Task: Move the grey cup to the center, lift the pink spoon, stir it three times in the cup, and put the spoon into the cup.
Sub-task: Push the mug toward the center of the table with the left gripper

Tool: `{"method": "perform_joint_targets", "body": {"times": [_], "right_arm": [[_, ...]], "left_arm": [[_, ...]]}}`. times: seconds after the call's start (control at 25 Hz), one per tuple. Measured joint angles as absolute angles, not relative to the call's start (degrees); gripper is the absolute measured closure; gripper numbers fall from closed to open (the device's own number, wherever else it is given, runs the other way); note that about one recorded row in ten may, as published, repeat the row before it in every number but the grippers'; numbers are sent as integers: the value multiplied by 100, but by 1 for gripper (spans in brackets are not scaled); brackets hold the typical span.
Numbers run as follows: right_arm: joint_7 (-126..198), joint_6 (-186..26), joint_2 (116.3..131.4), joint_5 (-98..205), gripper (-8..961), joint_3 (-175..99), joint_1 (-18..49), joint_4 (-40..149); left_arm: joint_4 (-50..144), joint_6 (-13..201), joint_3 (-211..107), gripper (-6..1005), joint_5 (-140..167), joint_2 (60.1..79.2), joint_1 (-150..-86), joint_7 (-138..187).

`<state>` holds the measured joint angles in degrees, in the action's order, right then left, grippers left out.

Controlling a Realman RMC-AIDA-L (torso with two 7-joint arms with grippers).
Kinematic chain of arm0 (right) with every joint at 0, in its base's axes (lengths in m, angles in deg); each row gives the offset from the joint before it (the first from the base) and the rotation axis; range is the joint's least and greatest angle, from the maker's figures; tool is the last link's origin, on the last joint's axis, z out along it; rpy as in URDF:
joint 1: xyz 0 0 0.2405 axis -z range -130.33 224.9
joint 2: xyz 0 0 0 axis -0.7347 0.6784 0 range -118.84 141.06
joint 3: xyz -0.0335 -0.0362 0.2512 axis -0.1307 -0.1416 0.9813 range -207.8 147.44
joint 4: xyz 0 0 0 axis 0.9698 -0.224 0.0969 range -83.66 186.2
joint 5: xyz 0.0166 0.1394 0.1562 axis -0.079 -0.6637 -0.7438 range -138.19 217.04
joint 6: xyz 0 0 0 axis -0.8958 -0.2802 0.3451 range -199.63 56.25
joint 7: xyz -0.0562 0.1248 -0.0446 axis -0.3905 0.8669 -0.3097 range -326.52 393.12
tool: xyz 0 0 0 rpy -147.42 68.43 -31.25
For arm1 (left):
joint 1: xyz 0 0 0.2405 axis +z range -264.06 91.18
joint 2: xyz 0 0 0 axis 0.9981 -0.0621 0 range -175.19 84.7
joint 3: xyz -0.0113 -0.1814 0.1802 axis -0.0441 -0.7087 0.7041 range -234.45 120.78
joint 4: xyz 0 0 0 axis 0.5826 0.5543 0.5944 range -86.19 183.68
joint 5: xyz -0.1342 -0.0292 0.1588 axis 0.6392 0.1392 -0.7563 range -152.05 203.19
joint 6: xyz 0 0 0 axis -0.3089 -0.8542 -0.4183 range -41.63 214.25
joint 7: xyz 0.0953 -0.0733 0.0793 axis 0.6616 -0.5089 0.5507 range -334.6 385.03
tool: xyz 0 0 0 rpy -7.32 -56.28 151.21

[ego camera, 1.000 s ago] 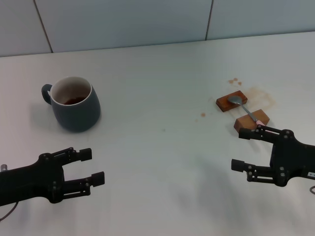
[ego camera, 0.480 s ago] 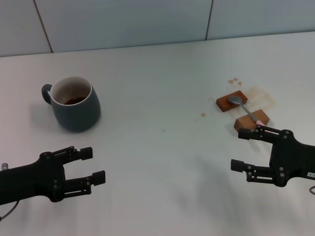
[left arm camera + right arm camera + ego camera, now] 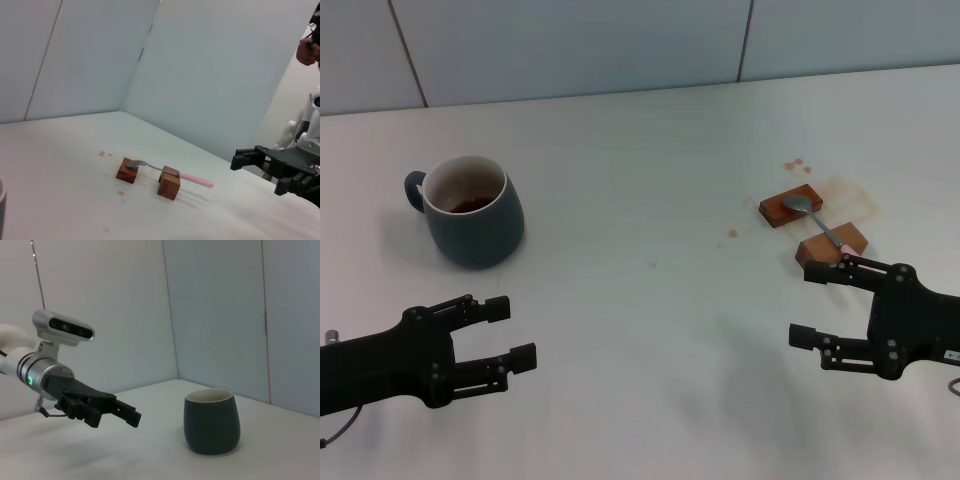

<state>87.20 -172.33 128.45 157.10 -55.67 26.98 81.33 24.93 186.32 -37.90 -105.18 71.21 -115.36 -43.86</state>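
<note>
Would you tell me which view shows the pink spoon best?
The left wrist view: the spoon lies side-on across two blocks, pink handle clear. In the head view the right gripper hides most of the handle; the right wrist view misses it.

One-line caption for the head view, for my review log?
Both grippers, left and right, hover open; grey cup far left, pink spoon bridging two wooden blocks.

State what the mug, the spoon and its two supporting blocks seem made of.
Grey cup: probably glazed ceramic, smooth dark outside, whitish inside. Pink spoon: shiny metal bowl and neck, matte pink handle, perhaps plastic. Blocks: brown, likely wood.
</note>
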Motion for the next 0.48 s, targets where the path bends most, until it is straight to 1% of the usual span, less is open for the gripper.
{"method": "perform_joint_targets", "body": {"times": [0.48], "right_arm": [[8720,-17232,12844,15710,153,-5567,2707,8133]], "left_arm": [[2493,18599,-3804,194,-10512,7153,-11544,-4329]]}}
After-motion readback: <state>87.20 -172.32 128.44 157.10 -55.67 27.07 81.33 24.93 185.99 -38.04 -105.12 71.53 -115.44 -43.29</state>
